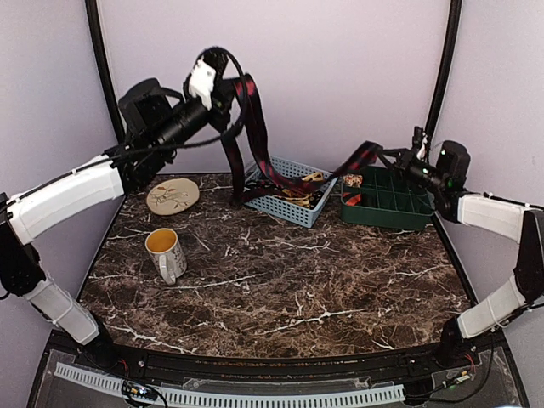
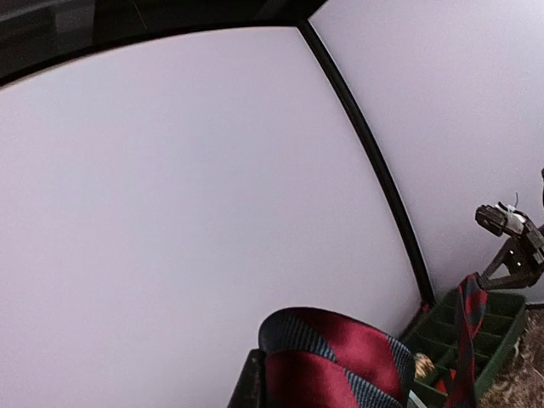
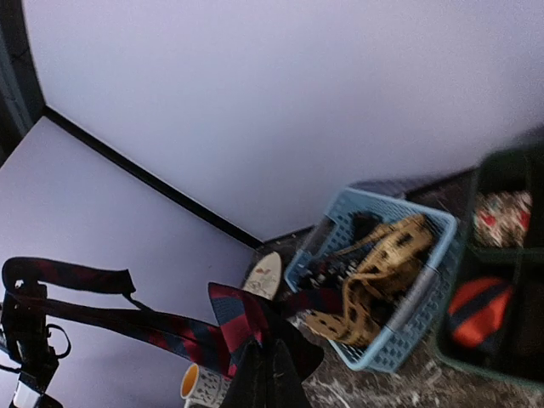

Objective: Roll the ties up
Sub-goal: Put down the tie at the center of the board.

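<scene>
Left tool (image 1: 227, 88) is raised high just left of the middle, clamped on one end of the red-striped tie (image 1: 255, 127) — fabric bulges over it in the wrist view. Right tool (image 1: 393, 155) is pinched tight on the other end, above the green tray (image 1: 399, 219) at the far right. Between them the tie sags into the blue basket (image 1: 285, 211) on the table (image 1: 297, 280) — a tan-gold tie (image 3: 382, 263) lies inside.
</scene>
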{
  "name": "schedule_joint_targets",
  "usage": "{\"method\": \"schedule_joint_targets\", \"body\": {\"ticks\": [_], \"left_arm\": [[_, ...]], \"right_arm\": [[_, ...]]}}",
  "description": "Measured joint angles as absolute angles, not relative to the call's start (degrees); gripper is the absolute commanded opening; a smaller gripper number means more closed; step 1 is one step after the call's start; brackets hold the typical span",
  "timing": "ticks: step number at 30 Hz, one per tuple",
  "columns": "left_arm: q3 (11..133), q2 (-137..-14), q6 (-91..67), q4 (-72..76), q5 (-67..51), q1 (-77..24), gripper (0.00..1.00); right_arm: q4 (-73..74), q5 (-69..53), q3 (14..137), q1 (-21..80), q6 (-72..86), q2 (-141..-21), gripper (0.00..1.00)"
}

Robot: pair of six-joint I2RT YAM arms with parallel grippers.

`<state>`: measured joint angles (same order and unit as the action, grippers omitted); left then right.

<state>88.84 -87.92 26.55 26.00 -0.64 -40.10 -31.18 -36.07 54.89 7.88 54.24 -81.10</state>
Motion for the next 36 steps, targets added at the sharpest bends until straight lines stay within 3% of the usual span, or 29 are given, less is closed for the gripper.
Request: {"method": "schedule_joint_targets", "body": {"ticks": [7, 13, 15, 17, 21, 28, 36], "left_arm": [[57.5, -78.7, 23.4, 25.3, 0.6, -45.5, 0.0], [45.1, -76.0, 20.6, 20.1, 2.0, -51.3, 0.0], [42.4, -75.9, 20.1, 18.1, 2.5, -53.2, 0.0], [40.7, -76.3, 19.6, 16.0, 3.0, -55.2, 0.0], [39.8, -78.5, 19.0, 14.3, 4.7, -57.8, 0.0], [39.4, -82.1, 19.3, 13.1, 12.1, -59.0, 0.0], [41.2, -86.5, 20.3, 6.7, 19.0, -58.3, 0.0]], "right_arm": [[-29.0, -39.3, 33.5, 1.8, 49.5, -78.3, 0.01], [-21.5, -38.0, 24.2, -8.5, 42.8, -70.4, 0.12], [-18.7, -36.4, 22.9, -12.4, 41.1, -67.4, 0.23], [-16.3, -34.4, 22.3, -15.4, 39.9, -64.6, 0.46], [-11.8, -31.0, 21.4, -19.3, 39.0, -60.4, 0.63], [-8.5, -31.9, 21.3, -20.3, 38.2, -55.2, 0.6], [-5.5, -35.4, 29.3, 0.3, 36.0, -67.7, 0.55]]}}
